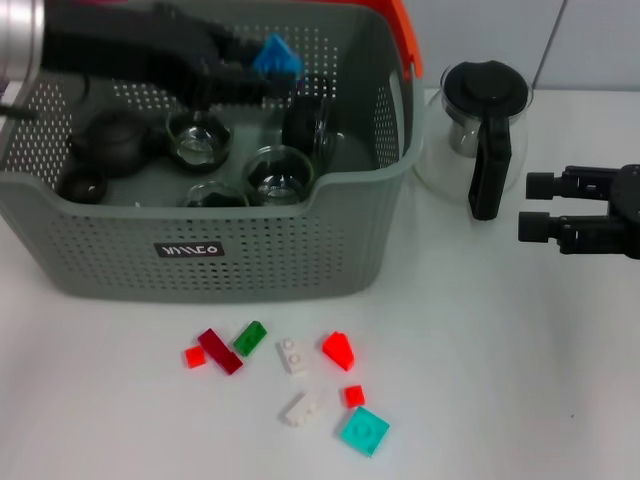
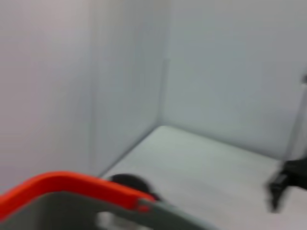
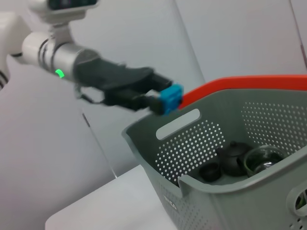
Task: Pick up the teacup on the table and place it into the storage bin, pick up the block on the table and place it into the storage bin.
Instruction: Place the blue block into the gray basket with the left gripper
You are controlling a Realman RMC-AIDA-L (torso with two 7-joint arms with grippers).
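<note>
Above the storage bin [image 1: 250, 255], the left gripper [image 1: 262, 72] hangs with its jaws clamped on a blue block [image 1: 276, 58], so the step in hand seems to be the placing of a block. The next move, I judge, calls for opening the jaws so the block falls among the cups, without hitting the glass ones. Inside the bin I count about 4 glass teacups [image 1: 198, 140], 1 dark teapot [image 1: 110, 140] and 1 small dark cup [image 1: 80, 186]. On the counter [image 1: 520, 400] in front of the bin lie 8 small blocks [image 1: 363, 431]: 4 red, 1 green, 2 white, 1 teal. The right gripper [image 1: 535, 206] waits near a glass pot [image 1: 480, 130], jaws apart and empty.
</note>
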